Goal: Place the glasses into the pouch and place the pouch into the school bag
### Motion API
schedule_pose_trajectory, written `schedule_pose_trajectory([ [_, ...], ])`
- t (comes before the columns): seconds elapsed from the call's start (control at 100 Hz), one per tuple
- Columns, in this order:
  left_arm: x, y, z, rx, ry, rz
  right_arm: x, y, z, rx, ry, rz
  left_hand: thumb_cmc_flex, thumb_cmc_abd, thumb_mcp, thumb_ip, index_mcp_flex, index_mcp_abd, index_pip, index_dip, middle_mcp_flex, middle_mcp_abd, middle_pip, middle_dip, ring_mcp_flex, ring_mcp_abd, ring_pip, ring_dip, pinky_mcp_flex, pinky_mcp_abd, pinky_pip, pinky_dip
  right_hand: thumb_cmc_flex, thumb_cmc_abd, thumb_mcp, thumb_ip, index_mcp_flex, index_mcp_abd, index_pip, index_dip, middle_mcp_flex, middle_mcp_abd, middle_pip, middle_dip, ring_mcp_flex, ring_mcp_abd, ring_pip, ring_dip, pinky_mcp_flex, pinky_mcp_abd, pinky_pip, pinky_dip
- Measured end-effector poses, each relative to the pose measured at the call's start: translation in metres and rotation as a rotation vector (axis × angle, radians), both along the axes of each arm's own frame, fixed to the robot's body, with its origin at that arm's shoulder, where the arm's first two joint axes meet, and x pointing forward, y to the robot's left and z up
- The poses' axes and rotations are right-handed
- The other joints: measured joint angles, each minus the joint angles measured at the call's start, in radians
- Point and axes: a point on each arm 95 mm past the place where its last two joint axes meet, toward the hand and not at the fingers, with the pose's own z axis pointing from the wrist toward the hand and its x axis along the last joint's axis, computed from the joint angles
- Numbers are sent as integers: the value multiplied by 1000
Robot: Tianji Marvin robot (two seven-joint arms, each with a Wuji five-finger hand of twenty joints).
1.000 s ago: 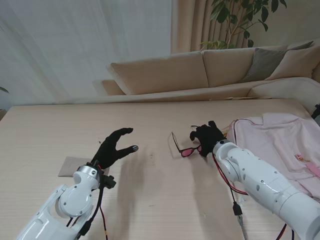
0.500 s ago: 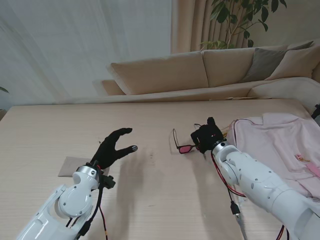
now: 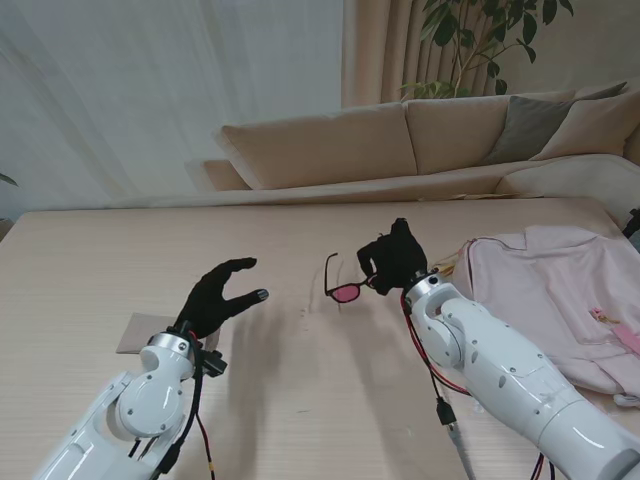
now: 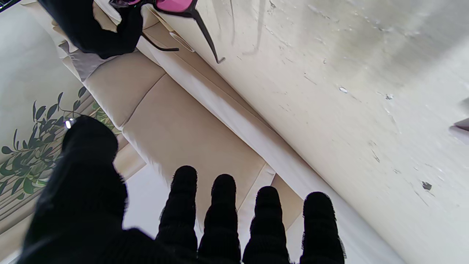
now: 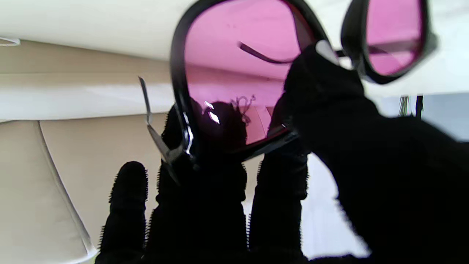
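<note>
The glasses (image 3: 345, 288), black-framed with pink lenses, hang above the middle of the table in my right hand (image 3: 393, 257), which is shut on them. In the right wrist view the pink lenses (image 5: 234, 80) fill the picture, pinched between thumb and fingers. My left hand (image 3: 212, 298) hovers open over the left side of the table, fingers spread toward the glasses. The left wrist view catches the glasses (image 4: 176, 7) and the right hand (image 4: 91, 29) at its edge. A flat grey pouch (image 3: 140, 332) lies on the table by my left wrist, partly hidden. The pink school bag (image 3: 560, 290) lies flat at the right.
A beige sofa (image 3: 420, 140) stands beyond the table's far edge, with a potted plant (image 3: 480, 40) behind it. A black cable (image 3: 445, 415) runs along my right arm over the table.
My right hand has lifted the glasses off the table and carried them left, toward the middle. My left hand has barely moved.
</note>
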Motion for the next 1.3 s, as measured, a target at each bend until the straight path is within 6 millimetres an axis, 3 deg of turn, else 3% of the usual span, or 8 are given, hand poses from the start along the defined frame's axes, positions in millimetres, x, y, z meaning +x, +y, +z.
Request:
schedule_pose_trajectory([
  [0.13, -2, 3, 1, 30, 6, 33, -7, 11, 12, 63, -35, 16, 0, -2, 0, 0, 63, 4, 46, 35, 64, 4, 19, 34, 48, 13, 45, 33, 0, 14, 0, 2, 0, -9, 0, 0, 0, 4, 0, 0, 10, 9, 0, 8, 10, 8, 1, -9, 12, 11, 1, 4],
  [0.23, -4, 6, 2, 49, 17, 79, -14, 18, 26, 126, -60, 21, 0, -2, 1, 0, 134, 6, 98, 106, 164, 30, 57, 85, 122, 52, 108, 85, 0, 26, 0, 13, 0, -9, 0, 0, 0, 4, 0, 0, 10, 10, 0, 9, 10, 9, 1, -9, 12, 19, 1, 9],
  [0.34, -9, 8, 3, 85, 124, 52, -24, 28, 39, 190, -84, 51, -1, -2, 1, 0, 166, 16, 100, 154, 199, 38, 54, 118, 140, 63, 109, 107, 0, 28, -1, 13, 0, -9, 0, 0, 0, 5, 0, 0, 10, 16, 0, 18, 10, 16, 10, -18, 12, 20, 2, 9],
  [0.61, -7, 5, -4, 71, 207, -35, -47, 48, 64, 287, -121, 174, -11, -15, -23, 0, 153, 37, -28, 121, 132, 38, -2, 113, 104, 58, 57, 99, -6, 29, -111, 15, 12, 14, 0, -2, 0, 22, 1, 3, 10, 30, 0, 32, 10, 29, 14, -19, 12, 21, 13, 12],
  [0.76, 0, -1, -8, 88, 226, -81, -57, 57, 72, 305, -129, 221, -10, -61, -42, 0, 90, 53, -99, 57, 53, 38, -20, 84, 68, 45, 24, 91, -7, 29, -170, 37, 12, 16, 0, -2, 0, 26, 1, 10, 10, 31, 0, 33, 10, 30, 14, -20, 12, 21, 13, 20],
  [0.98, 6, -10, -7, 128, 178, -80, -65, 74, 68, 289, -114, 272, 3, -134, -54, 0, 80, 65, -62, 45, 45, 38, -12, 74, 70, 37, 22, 91, 5, 29, -172, 64, 12, 17, 0, -2, 0, 26, 1, 11, 10, 31, 0, 35, 10, 30, 15, -21, 12, 21, 14, 21],
  [1.3, -1, -15, 5, 129, 142, -108, -68, 86, 67, 253, -112, 308, 40, -200, -53, 0, 67, 66, -27, 45, 45, 38, 0, 74, 73, 37, 22, 91, 10, 29, -194, 76, 12, 18, 0, -2, 0, 26, 6, 13, 10, 31, 0, 41, 10, 32, 23, -23, 13, 21, 26, 22],
])
